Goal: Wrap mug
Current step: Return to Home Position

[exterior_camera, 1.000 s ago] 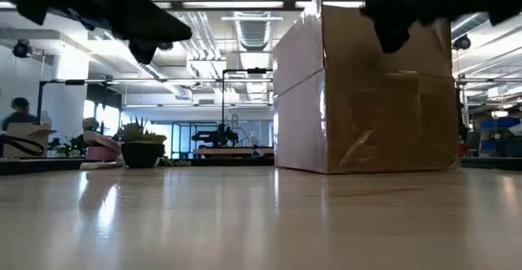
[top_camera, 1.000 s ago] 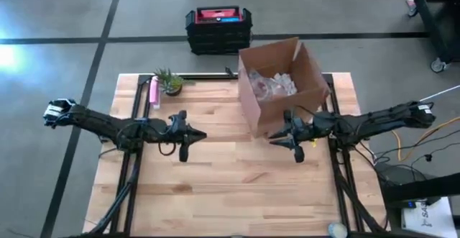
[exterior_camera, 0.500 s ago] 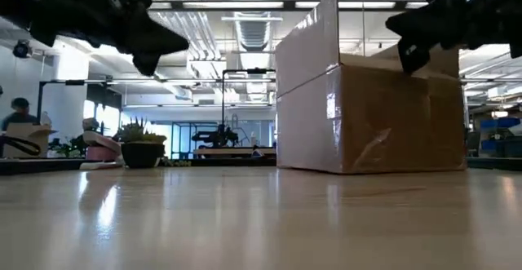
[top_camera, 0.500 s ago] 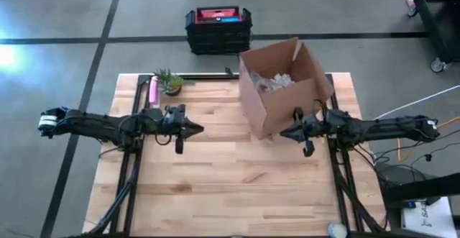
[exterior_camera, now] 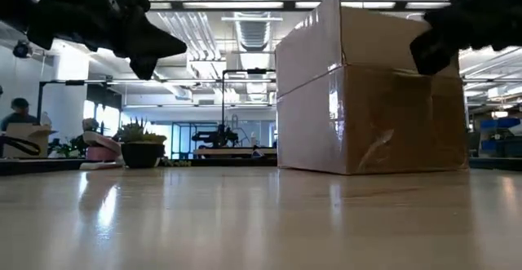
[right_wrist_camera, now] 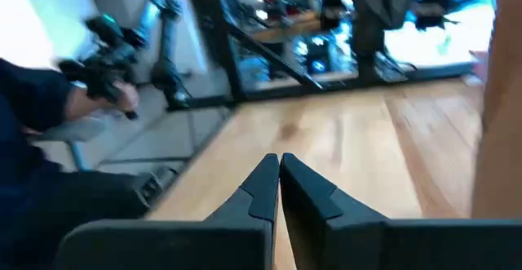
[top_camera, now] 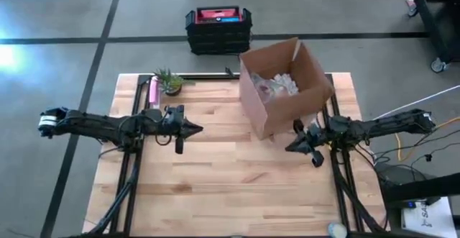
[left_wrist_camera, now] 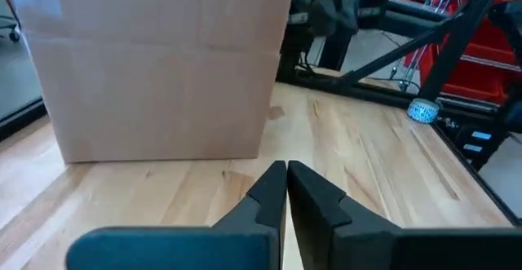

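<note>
Looks pretty much wrapped up to us, no pun intended. The cardboard box (top_camera: 291, 116) stands open on the worktop (top_camera: 230, 188), and inside it we can see a heap of clear bubble wrap (top_camera: 277, 85). We can't make out a mug through the wrap, so it's only our guess that the wrapped mugs are in there. We don't see a bare mug or a spare sheet of wrap lying out near either gripper. The left gripper (top_camera: 195, 129) hangs above the worktop with its fingers pressed together and nothing between them. The box is out ahead of its fingertips, well apart, and fills a good chunk of the left wrist view. The right gripper (top_camera: 291, 147) is closed up tight too and carrying nothing. It hangs near the box's front wall, with the box off to one side of its fingers instead of in front of them. In the low view both grippers are up off the worktop, touching nothing. A little potted plant (top_camera: 169, 81) sits off to the side of the left gripper, near the box's end of the worktop, and we reckon it's not part of the job. So by our reading the wrapping and boxing are done, and all that's left is for both arms to tuck back into their rest poses. The box flaps are open, but the task line doesn't ask for them to be closed.
</note>
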{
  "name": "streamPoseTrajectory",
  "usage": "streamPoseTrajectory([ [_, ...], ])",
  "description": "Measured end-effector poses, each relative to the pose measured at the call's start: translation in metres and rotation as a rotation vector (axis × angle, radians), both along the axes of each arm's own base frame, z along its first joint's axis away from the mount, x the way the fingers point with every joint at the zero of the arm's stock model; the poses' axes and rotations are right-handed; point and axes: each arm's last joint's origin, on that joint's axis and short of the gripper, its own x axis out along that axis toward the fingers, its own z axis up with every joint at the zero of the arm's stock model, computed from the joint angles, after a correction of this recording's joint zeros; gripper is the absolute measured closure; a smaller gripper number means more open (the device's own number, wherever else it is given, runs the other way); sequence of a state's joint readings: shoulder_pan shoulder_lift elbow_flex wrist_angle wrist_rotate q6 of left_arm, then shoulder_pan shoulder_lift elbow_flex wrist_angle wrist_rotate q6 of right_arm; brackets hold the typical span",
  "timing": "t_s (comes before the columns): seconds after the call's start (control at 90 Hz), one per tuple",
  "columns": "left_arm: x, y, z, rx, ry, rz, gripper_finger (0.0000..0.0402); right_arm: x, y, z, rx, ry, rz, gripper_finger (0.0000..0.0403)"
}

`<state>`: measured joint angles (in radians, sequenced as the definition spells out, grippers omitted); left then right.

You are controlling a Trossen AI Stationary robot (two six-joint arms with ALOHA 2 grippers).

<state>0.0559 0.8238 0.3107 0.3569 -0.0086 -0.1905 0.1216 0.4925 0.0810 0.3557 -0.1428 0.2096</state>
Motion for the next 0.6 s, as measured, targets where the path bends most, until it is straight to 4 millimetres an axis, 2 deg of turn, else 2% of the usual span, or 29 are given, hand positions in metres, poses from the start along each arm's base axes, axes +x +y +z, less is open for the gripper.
streamPoseTrajectory([
  [0.078, 0.000, 0.000, 0.000, 0.006, 0.000, -0.001, 0.0401, -0.003, -0.001, -0.012, -0.042, 0.021, -0.084, 0.0403],
  [0.167, 0.000, 0.000, 0.000, 0.008, 0.001, -0.001, 0.0401, -0.004, -0.002, -0.017, -0.067, 0.023, -0.110, 0.0403],
  [0.344, 0.000, 0.000, 0.000, 0.009, 0.000, -0.001, 0.0401, -0.006, -0.004, -0.014, -0.139, -0.017, -0.118, 0.0403],
  [0.6, 0.000, 0.000, 0.000, 0.015, -0.001, -0.002, 0.0401, -0.013, -0.012, -0.010, -0.140, -0.039, -0.166, 0.0403],
])
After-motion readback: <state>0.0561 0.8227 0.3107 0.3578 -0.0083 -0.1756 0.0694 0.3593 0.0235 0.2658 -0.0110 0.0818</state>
